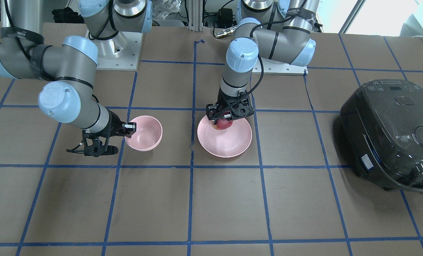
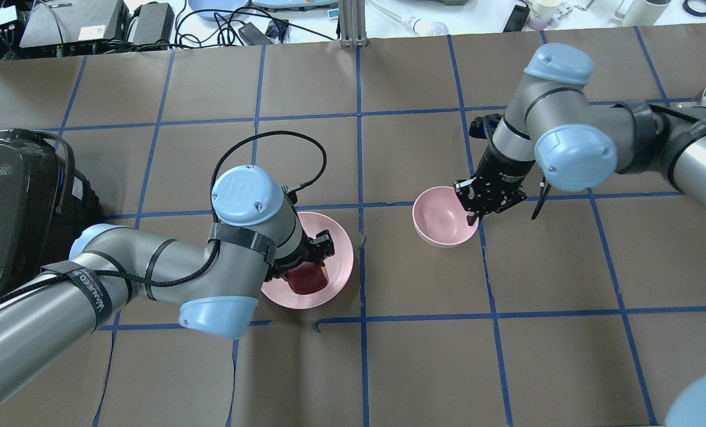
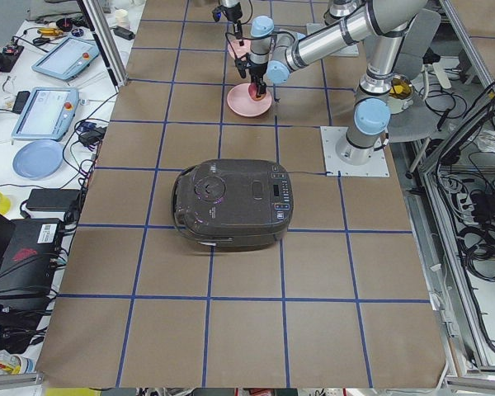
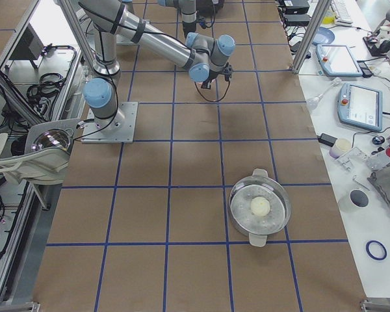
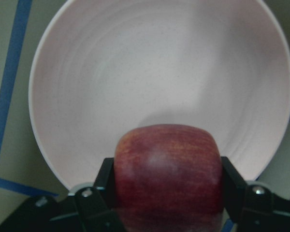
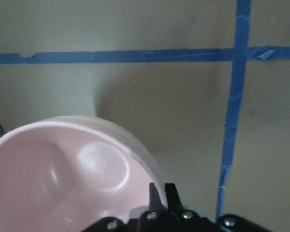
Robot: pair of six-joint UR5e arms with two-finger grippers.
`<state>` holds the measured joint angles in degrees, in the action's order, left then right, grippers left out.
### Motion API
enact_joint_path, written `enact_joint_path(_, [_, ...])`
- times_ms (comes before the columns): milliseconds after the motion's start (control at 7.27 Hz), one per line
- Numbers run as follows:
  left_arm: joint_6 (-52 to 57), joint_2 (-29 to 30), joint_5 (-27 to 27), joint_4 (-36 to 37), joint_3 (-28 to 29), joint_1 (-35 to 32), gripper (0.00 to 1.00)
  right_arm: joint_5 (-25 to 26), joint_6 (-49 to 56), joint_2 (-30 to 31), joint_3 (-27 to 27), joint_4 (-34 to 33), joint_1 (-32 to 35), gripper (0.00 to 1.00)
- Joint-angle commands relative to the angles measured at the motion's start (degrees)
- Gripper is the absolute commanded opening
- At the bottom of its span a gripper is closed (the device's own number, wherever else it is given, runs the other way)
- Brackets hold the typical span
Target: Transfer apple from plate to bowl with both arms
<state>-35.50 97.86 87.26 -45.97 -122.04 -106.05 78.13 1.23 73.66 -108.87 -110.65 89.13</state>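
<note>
The dark-red apple (image 5: 166, 159) sits between the fingers of my left gripper (image 5: 167, 181), which is shut on it. The gripper holds it over the pale-pink plate (image 5: 150, 72), near the rim on the robot's side, and it casts a shadow on the plate. The same shows in the front view: left gripper (image 1: 227, 115), apple (image 1: 223, 124), plate (image 1: 229, 144). It shows from overhead too: gripper (image 2: 309, 268), apple (image 2: 302, 281), plate (image 2: 342, 252). My right gripper (image 6: 162, 195) is shut on the rim of the small pink bowl (image 6: 63, 169), which is empty and held just above the table (image 1: 144, 133) (image 2: 439, 216).
A black rice cooker (image 1: 392, 131) (image 2: 9, 190) stands on the table beyond the plate, on my left side. A pot with a glass lid (image 4: 260, 208) stands far off toward my right end. Blue tape lines grid the brown table.
</note>
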Motion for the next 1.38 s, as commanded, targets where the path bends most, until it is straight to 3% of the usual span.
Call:
enact_joint_path(0, [0.69, -0.39, 0.19, -3.84, 6.69, 0.05, 0.23, -1.05, -2.37, -1.24, -2.84, -4.74, 0.87, 0.0])
enact_joint_path(138, [0.78, -0.48, 0.28, -8.39, 10.99, 0.23, 0.23, -1.05, -2.37, -1.15, -3.01, -4.92, 0.87, 0.0])
enact_joint_path(275, [1.56, -0.13, 0.28, -15.05, 16.69, 0.14, 0.25, -0.96, -2.54, -1.06, -2.93, -5.01, 0.87, 0.28])
enact_joint_path(412, [1.14, 1.18, 0.28, -20.6, 21.71, 0.14, 0.25, -0.17, -2.55, -0.45, -2.67, -4.84, 0.87, 0.99])
enact_joint_path(688, [-5.15, 2.59, -0.33, -21.36, 23.25, -0.56, 0.19, 0.27, -2.46, 1.47, -0.31, -3.26, 0.35, 1.0])
enact_joint_path(825, [-7.89, 3.12, -0.69, -21.27, 23.43, -1.17, 0.17, 3.06, -2.37, 2.97, 3.1, 1.01, -0.18, 1.0])
enact_joint_path(962, [-15.23, 4.34, -0.95, -20.4, 23.43, -3.53, 0.14, 7.0, -1.67, 2.98, 6.09, 3.14, -2.19, 1.0])
enact_joint_path(1238, [-24.21, 8.99, -1.3, -14.46, 23.95, -8.71, 0.12, 7.39, -0.01, 3.76, 7.0, 4.74, -8.68, 1.0])
